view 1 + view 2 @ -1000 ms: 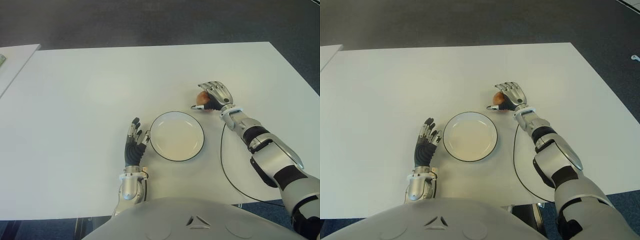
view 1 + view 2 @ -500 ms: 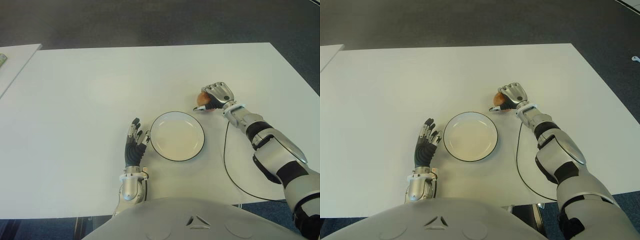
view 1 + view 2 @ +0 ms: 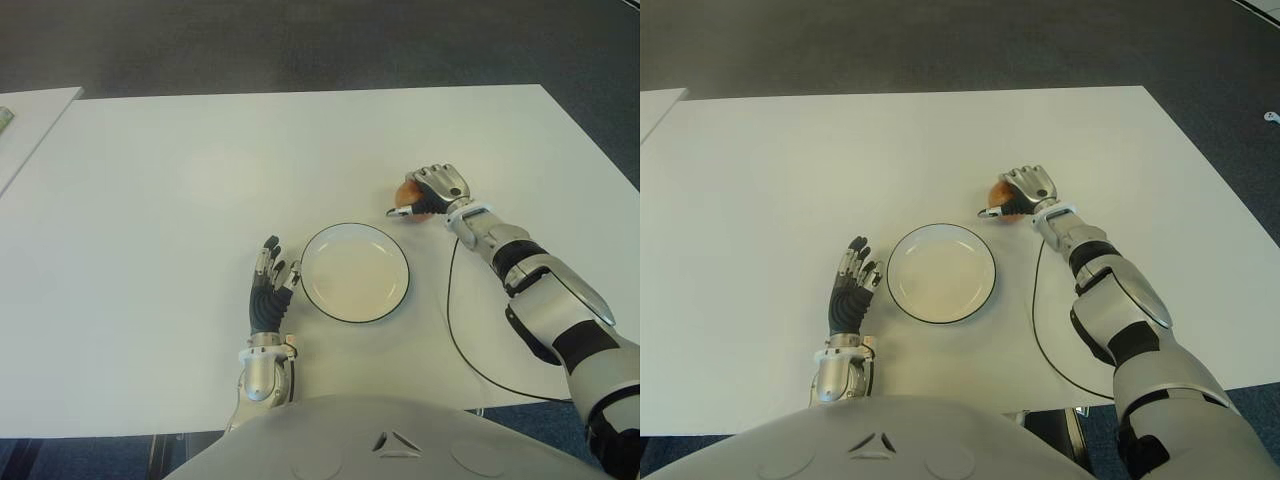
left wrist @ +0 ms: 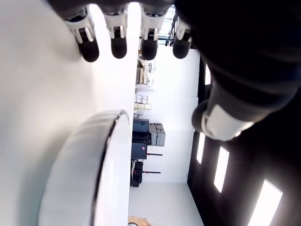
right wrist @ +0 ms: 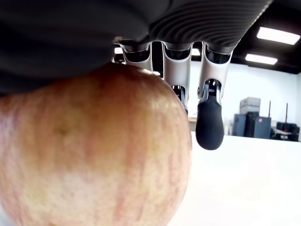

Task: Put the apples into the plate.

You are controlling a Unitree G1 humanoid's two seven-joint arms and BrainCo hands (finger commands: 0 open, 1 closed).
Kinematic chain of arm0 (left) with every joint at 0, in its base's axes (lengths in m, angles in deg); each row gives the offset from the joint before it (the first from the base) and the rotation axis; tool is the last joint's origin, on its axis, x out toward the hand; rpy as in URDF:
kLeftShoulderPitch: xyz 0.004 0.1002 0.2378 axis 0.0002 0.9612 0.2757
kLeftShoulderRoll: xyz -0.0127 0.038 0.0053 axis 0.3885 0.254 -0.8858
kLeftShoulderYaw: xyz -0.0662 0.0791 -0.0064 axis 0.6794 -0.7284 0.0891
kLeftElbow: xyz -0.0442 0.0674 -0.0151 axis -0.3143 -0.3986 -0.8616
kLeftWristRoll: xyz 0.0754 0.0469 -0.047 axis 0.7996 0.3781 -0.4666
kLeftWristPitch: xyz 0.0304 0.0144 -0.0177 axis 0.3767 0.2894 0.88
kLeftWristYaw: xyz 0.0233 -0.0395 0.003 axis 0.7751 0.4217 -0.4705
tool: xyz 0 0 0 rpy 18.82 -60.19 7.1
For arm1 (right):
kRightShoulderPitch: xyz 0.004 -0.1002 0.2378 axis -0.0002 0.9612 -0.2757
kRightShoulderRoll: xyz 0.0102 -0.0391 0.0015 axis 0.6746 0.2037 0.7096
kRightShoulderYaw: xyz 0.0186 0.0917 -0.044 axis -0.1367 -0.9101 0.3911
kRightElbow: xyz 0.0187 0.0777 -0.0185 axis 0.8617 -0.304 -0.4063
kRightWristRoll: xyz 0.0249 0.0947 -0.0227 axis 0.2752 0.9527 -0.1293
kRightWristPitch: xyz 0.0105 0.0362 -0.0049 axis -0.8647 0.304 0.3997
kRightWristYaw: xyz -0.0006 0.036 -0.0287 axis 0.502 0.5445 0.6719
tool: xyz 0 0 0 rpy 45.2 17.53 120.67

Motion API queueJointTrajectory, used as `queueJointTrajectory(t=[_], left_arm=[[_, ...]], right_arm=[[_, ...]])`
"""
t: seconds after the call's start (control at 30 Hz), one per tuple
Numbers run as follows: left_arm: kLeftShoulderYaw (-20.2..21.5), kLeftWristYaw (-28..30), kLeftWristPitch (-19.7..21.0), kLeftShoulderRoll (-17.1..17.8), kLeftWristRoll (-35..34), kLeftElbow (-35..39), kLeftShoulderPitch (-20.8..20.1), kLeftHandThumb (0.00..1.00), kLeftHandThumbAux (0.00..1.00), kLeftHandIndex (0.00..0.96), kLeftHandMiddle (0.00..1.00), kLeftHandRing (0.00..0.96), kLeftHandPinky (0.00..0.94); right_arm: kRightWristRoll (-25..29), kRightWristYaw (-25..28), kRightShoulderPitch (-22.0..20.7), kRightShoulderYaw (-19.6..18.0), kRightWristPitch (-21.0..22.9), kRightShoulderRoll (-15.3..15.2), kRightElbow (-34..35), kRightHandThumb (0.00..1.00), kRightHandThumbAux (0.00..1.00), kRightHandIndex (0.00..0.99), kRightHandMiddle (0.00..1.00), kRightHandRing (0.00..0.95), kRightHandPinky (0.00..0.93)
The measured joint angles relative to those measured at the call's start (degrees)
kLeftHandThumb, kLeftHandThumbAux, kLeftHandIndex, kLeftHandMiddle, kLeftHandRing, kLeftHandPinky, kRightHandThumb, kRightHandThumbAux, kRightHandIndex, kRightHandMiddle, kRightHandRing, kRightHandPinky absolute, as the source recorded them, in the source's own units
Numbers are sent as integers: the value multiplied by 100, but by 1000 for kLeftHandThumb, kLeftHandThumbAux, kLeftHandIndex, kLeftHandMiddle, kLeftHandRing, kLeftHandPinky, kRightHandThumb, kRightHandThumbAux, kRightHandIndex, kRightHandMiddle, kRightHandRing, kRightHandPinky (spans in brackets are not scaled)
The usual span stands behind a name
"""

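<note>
White table (image 3: 150,200) fills most of the scene, with dark floor beyond its far edge. On it, the right hand (image 3: 437,188) has its fingers (image 5: 209,117) curled over the apple (image 3: 405,193), which sits under the palm just past the plate's far right rim; whether the apple is lifted off the table is hard to tell. Nearer the robot lies the plate (image 3: 354,311), holding nothing. Just left of it shows the left hand (image 3: 268,293), fingers extended and holding nothing.
</note>
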Motion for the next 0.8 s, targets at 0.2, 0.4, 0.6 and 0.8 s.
queueJointTrajectory(t=[0.2,0.4,0.6,0.8], left_arm=[[1,0,-31,0,4,-18,0,6,617,43,25,0,0],[0,0,-77,0,3,-28,0,0,652,43,28,0,0],[-1,0,-77,0,-1,-28,0,0,667,43,27,0,0],[0,0,-77,0,-13,-35,0,0,672,43,26,0,0]], right_arm=[[76,62,4,-62,-52,-4,-2,709,719,440,815,778,735],[165,77,24,-128,-102,-8,-4,711,718,440,810,775,717],[265,77,70,-223,-133,-9,-4,714,717,440,821,787,755],[419,40,103,-390,-285,-39,-4,716,717,440,845,807,784]])
